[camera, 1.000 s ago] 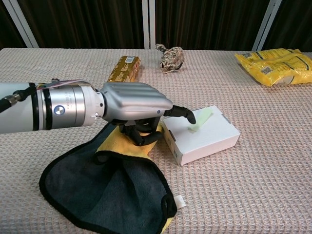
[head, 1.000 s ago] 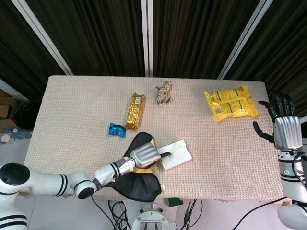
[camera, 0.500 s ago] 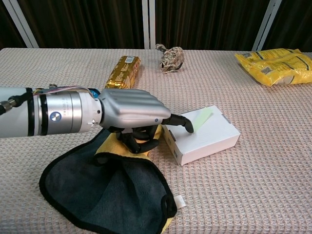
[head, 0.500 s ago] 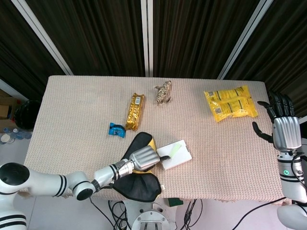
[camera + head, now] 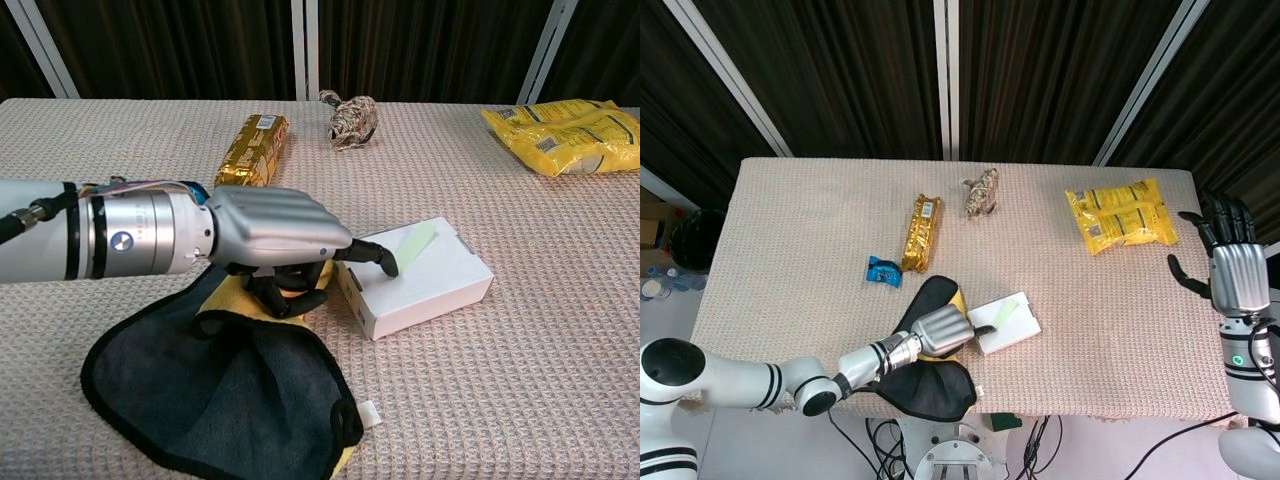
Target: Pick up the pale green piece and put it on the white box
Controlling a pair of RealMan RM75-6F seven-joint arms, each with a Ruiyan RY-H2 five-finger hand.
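Green piece (image 5: 409,241) lies flat on the white box (image 5: 425,286), long axis running near-left to far-right. I see my left hand (image 5: 275,240) just left of it, holding nothing, one finger extended. My right hand (image 5: 1230,255) hangs spread, far right.

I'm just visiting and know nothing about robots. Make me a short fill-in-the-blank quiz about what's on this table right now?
1. The pale green piece lies on top of the white ____.
2. The left hand hovers over a cloth that is black and ____.
3. The right hand holds ____.
4. The gold packet sits beside a small ____ wrapper.

Missing words: box; yellow; nothing; blue
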